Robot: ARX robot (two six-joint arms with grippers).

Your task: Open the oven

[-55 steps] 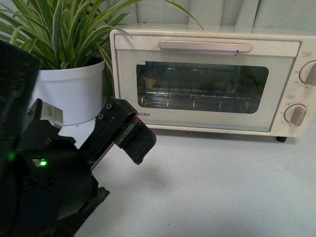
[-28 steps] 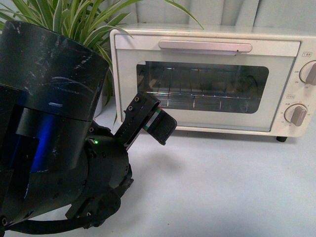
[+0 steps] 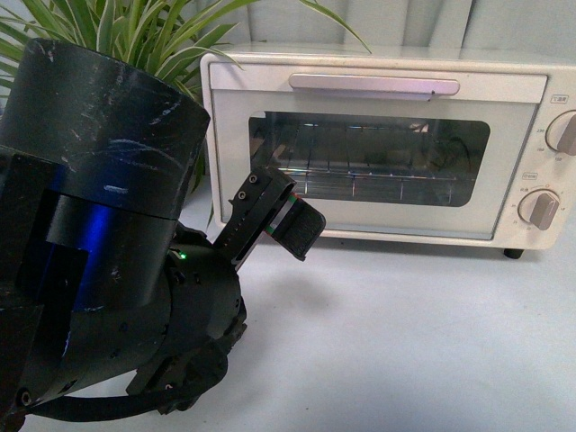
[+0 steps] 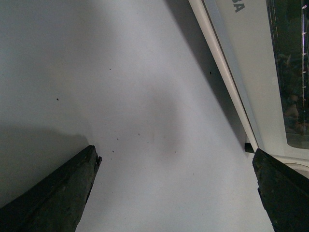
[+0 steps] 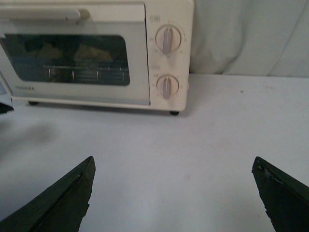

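While my left gripper (image 4: 175,153) hangs spread wide over the white table (image 3: 405,342), the oven (image 3: 378,144) stands just ahead, door shut, handle (image 3: 373,85) untouched. Its brand lettering (image 5: 24,88) reads TOSHIBA. My right gripper (image 5: 174,162), likewise spread, is well short of it.

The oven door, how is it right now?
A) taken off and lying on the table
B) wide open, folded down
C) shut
C: the oven door sits flat against the front, with its bar handle up at the top edge and the wire rack showing only through the glass.
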